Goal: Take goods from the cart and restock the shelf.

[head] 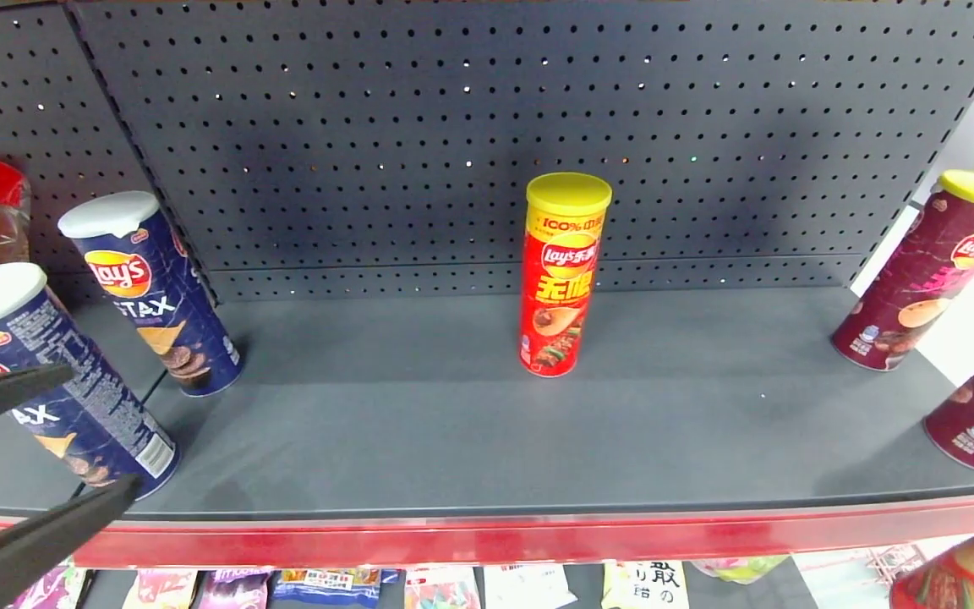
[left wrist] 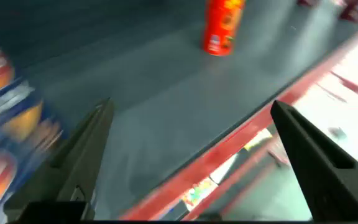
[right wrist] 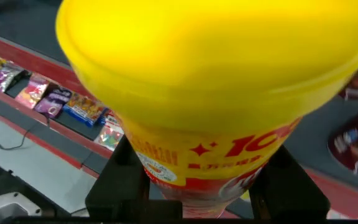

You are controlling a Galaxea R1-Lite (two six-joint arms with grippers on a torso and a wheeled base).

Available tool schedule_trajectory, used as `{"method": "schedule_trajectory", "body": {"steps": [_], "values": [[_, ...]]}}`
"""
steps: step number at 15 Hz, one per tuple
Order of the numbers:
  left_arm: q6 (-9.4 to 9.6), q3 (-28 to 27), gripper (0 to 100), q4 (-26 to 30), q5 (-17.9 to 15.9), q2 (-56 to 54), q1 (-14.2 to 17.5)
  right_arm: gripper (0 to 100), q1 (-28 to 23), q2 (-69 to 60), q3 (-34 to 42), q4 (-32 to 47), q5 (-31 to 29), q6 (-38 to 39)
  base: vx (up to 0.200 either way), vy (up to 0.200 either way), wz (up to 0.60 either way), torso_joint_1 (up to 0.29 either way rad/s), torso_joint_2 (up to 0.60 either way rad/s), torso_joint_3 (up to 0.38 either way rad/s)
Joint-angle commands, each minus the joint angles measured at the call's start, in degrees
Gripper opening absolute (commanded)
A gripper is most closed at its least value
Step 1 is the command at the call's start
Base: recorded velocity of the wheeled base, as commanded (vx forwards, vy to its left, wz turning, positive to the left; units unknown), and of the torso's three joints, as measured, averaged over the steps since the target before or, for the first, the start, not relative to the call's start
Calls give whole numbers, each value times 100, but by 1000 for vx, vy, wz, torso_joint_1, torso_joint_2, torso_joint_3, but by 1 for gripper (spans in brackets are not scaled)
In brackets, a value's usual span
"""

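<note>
The left pincer is open very wide. Its two black fingers are long, flat and pointy, and nothing sits between them. It is low down and far to the left of the standing can, near the front edge of the shelf. One finger crosses in front of the near blue can. I cannot tell if they touch.

The right pincer is clamped on the held can, with one black finger on each side of its red body. This can is a round tube with a smooth, shiny yellow plastic lid. It is far to the right of the standing can and lower than the shelf's front edge.

The standing can is the same kind: a tall red tube with a yellow lid. It stands straight up near the middle of the shelf, closer to the back.

The shelf is flat, dull grey metal with a shiny red strip along its front. The back wall is grey metal full of small round holes.

Left of the standing can are the near blue can and the far blue can, both with white lids. Right of it are two dark red cans. Below it, under the red strip, lie bright snack bags.
</note>
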Motion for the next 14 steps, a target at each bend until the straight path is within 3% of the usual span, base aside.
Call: {"method": "schedule_trajectory", "body": {"steps": [1,4,8,11,14], "values": [[232,-624,100,-719,-190,2331,-1018,0,183,768,-423,-6,91,8,0,0,0,0,0,0],[223,-1591,100,-1343,-181,3931,-1554,0,500,1137,-608,-322,100,69,0,0,0,0,0,0],[223,-3287,100,-1317,-128,5381,-2107,0,500,1181,-678,-322,73,306,0,0,0,0,0,0],[215,-4140,100,-1212,-67,5961,-2213,0,491,1084,-643,-322,65,359,0,0,0,0,0,0],[215,-4571,100,-1080,-32,6190,-2257,0,474,1066,-616,-322,56,359,0,0,0,0,0,0]]}}
